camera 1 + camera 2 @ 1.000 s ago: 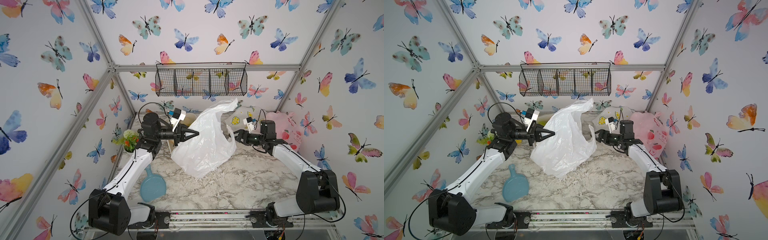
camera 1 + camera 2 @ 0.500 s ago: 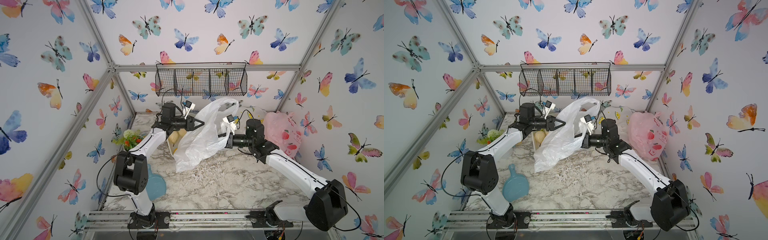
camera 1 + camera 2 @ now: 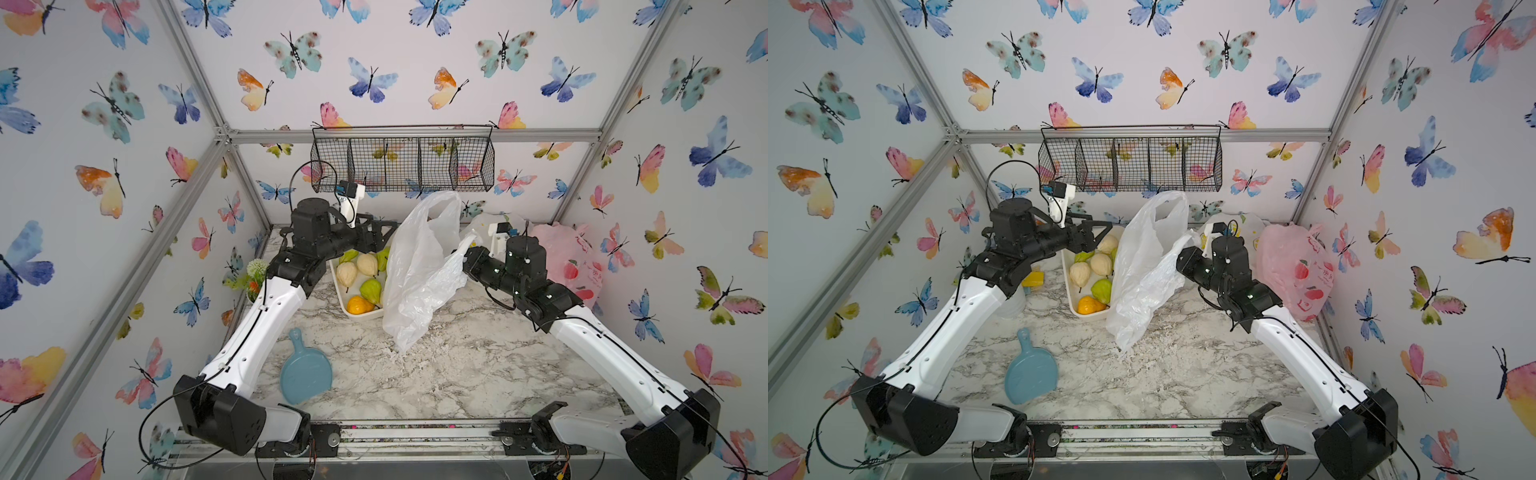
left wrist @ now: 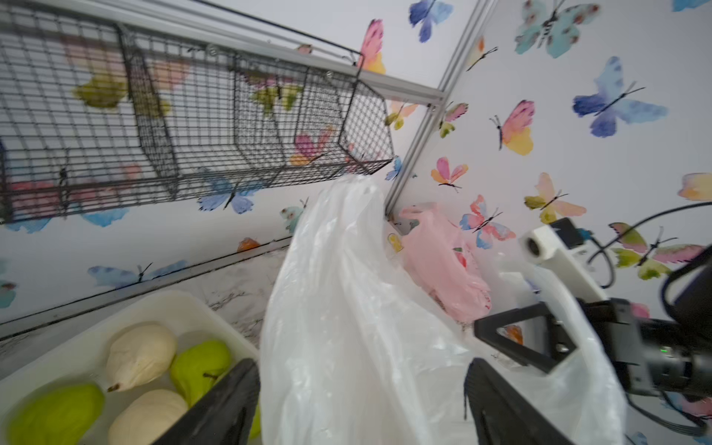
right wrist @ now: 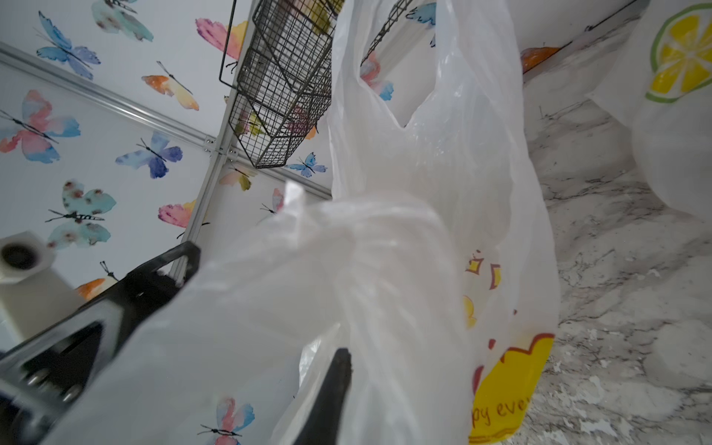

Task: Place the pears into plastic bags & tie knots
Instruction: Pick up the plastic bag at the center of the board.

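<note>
Now left claw (image 4: 358, 370) wide around the white bag (image 4: 346, 289), right claw (image 3: 466, 251) apparently clamped on it.

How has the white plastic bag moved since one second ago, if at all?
Yes: the white plastic bag has drawn away from the white tray, toward the right hand.

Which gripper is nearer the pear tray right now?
Left. The left gripper hangs open above the far end of the tray. The right gripper is clamped on the white bag, on the bag's far side from the tray.
</note>
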